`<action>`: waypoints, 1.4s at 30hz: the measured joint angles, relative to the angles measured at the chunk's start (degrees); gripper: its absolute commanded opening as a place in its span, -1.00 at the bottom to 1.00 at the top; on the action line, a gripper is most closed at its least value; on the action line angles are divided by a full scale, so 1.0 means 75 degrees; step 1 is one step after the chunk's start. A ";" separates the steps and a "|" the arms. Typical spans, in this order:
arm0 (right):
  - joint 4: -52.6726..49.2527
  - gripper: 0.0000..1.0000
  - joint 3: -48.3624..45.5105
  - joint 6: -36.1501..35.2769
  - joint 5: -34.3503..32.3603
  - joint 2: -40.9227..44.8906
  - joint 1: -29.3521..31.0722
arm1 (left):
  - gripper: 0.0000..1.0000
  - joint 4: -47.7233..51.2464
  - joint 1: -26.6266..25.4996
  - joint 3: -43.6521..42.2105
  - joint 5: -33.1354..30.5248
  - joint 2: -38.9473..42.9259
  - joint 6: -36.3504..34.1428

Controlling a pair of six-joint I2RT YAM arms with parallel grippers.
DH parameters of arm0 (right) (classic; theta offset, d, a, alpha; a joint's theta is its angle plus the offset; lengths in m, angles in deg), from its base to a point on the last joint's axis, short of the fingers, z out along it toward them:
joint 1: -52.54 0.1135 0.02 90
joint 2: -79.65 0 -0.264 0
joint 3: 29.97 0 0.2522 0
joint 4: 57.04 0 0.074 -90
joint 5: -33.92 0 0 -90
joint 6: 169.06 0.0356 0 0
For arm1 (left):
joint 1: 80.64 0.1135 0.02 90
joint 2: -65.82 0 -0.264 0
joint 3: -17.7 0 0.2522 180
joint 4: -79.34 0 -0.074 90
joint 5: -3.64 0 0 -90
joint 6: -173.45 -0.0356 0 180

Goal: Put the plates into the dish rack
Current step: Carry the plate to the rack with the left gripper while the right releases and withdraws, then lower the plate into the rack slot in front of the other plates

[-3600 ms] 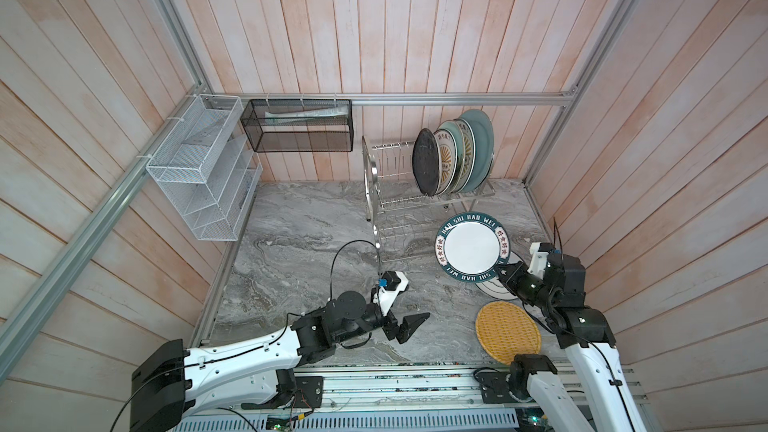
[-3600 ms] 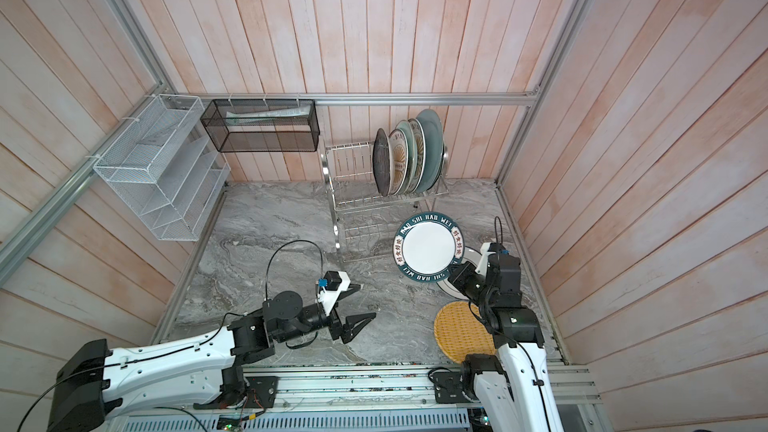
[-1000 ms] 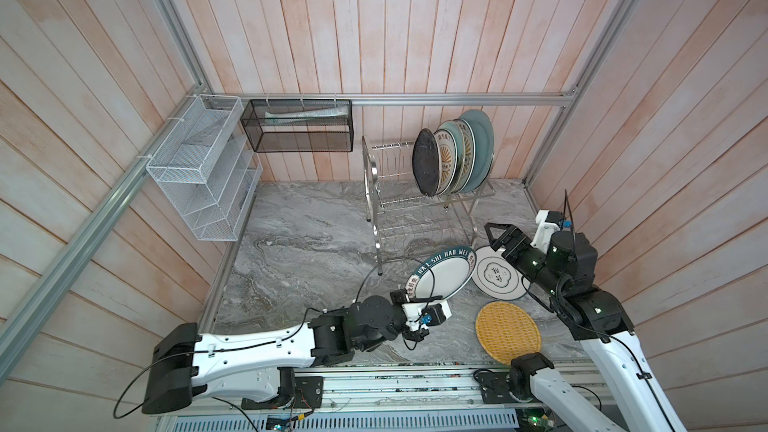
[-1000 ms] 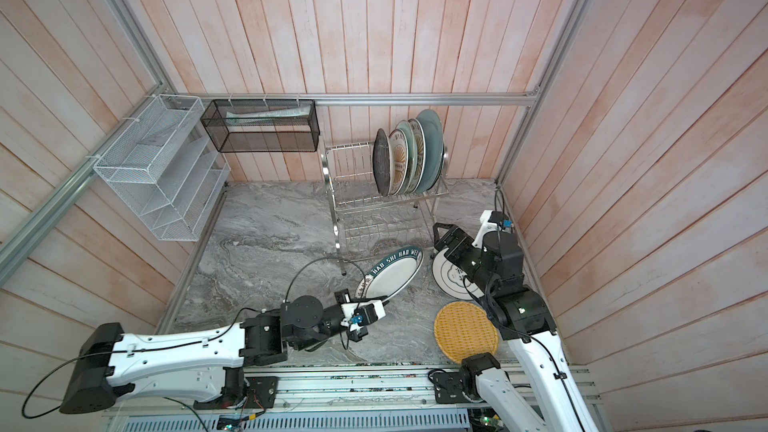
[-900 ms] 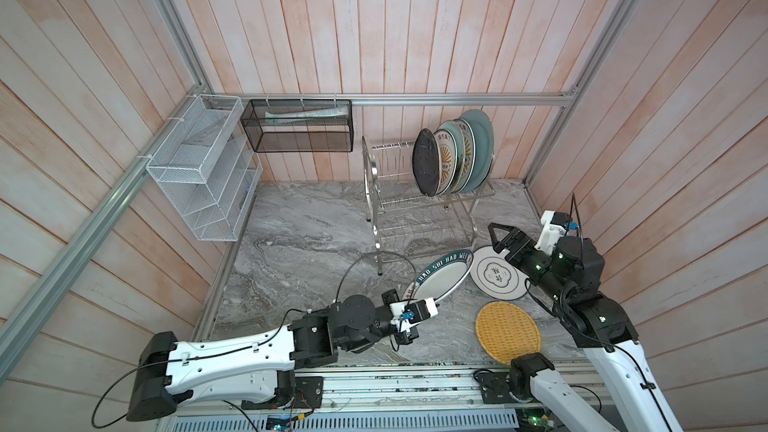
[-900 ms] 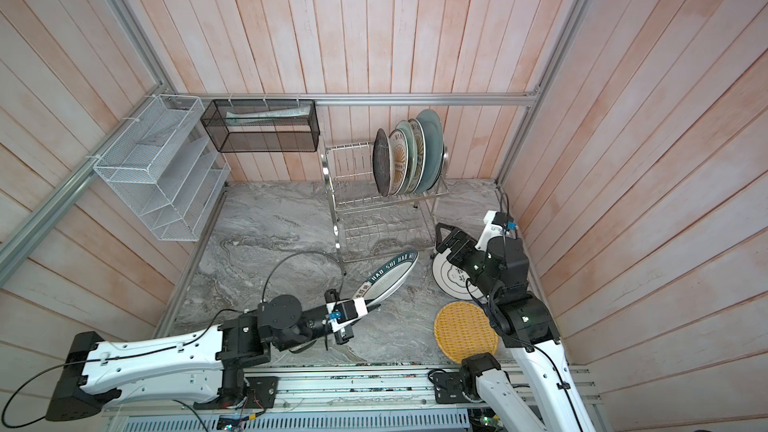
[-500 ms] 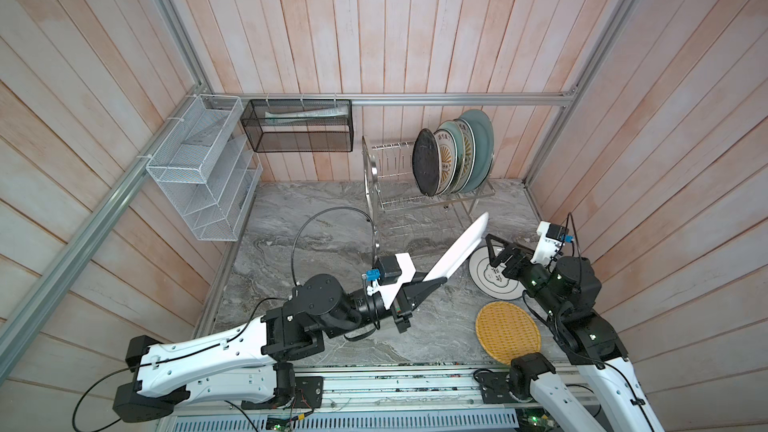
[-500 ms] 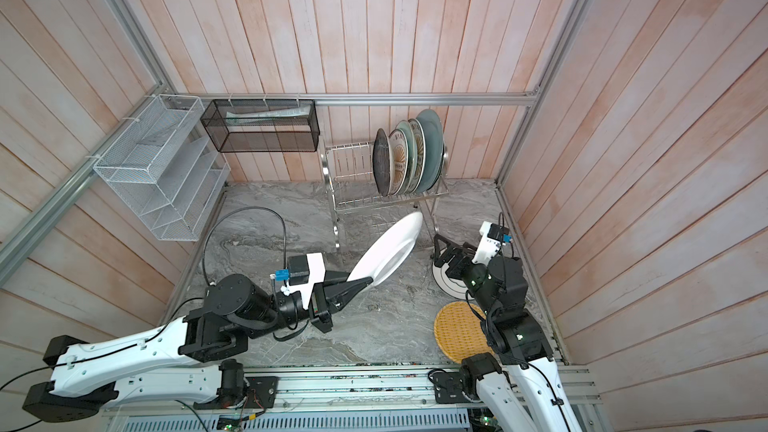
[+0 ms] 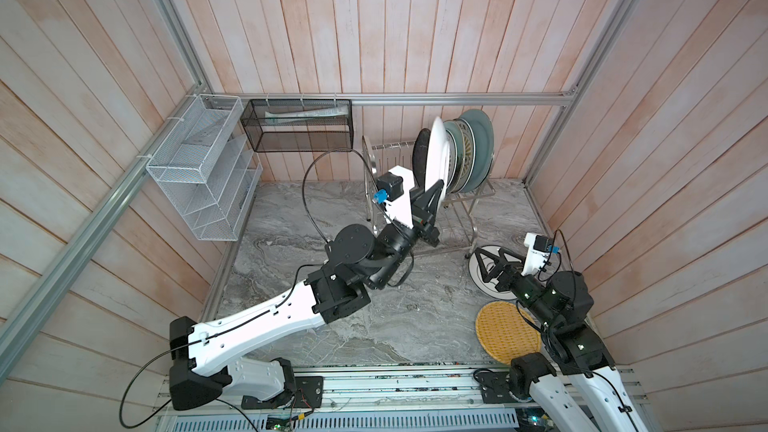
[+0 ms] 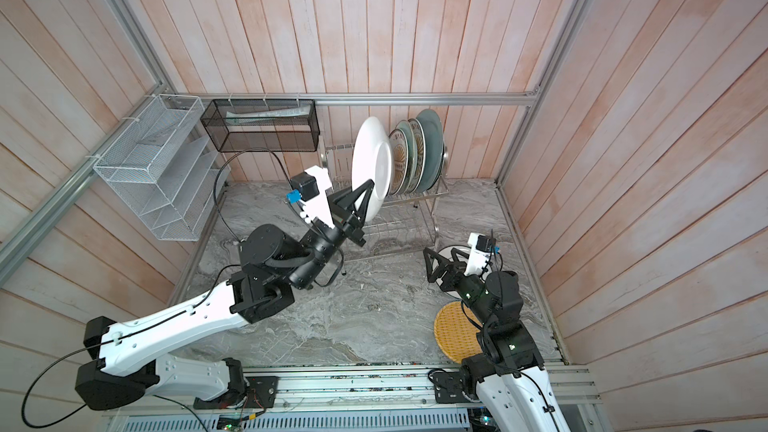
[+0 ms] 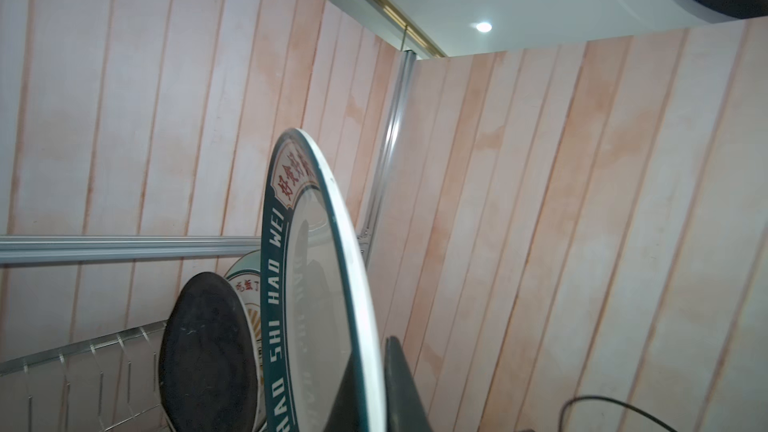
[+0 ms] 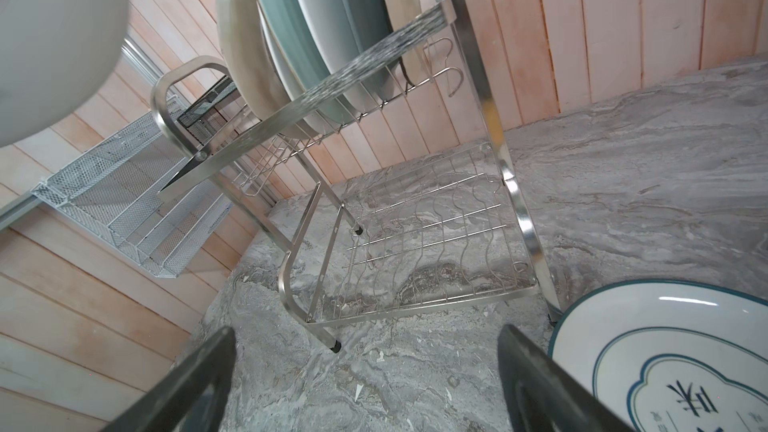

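Observation:
My left gripper [image 9: 435, 193] [image 10: 365, 195] [image 11: 370, 371] is shut on the lower rim of a white lettered plate [image 9: 438, 151] [image 10: 372, 164] [image 11: 316, 284]. That plate stands on edge, high up beside the plates in the dish rack's [image 9: 459, 205] [image 10: 399, 218] [image 12: 415, 243] upper tier. Several plates stand there, from dark navy [image 9: 419, 151] [image 11: 208, 351] to grey-blue [image 9: 480, 143] [image 10: 430, 147]. I cannot tell whether the held plate touches a slot. My right gripper [image 9: 490, 255] [image 10: 439, 255] [image 12: 365, 347] is open and empty, low over a second white lettered plate [image 9: 478, 282] [image 12: 665, 359] flat on the table. A yellow woven plate [image 9: 507, 332] [image 10: 455, 332] lies nearer the front.
A white mesh organiser [image 9: 203, 168] hangs on the left wall. A black mesh basket [image 9: 299, 126] hangs on the back wall beside the rack. The rack's lower tier [image 12: 424, 251] holds nothing. Wooden walls close in the grey marble table [image 9: 316, 209] on three sides.
My left arm has swung the white lettered plate up and back, from tilted over the mid table to upright at the rack's upper tier. The right gripper has barely moved.

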 measured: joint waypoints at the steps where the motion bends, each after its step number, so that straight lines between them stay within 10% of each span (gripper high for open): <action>1: 0.0023 0.96 -0.0003 0.0000 0.0090 0.0035 0.0000 | -1.00 0.0050 0.0189 0.0154 -0.0055 -0.0157 0.0154; 15: -0.0102 0.95 -0.0175 0.0140 0.1084 0.0396 0.0000 | -1.00 0.0976 0.1676 0.1597 -0.0213 -0.1868 0.1160; 42: -0.0621 0.96 -0.0423 0.0207 0.1460 0.0839 0.0000 | -1.00 0.1792 0.1743 0.3025 -0.1370 -0.3675 0.0839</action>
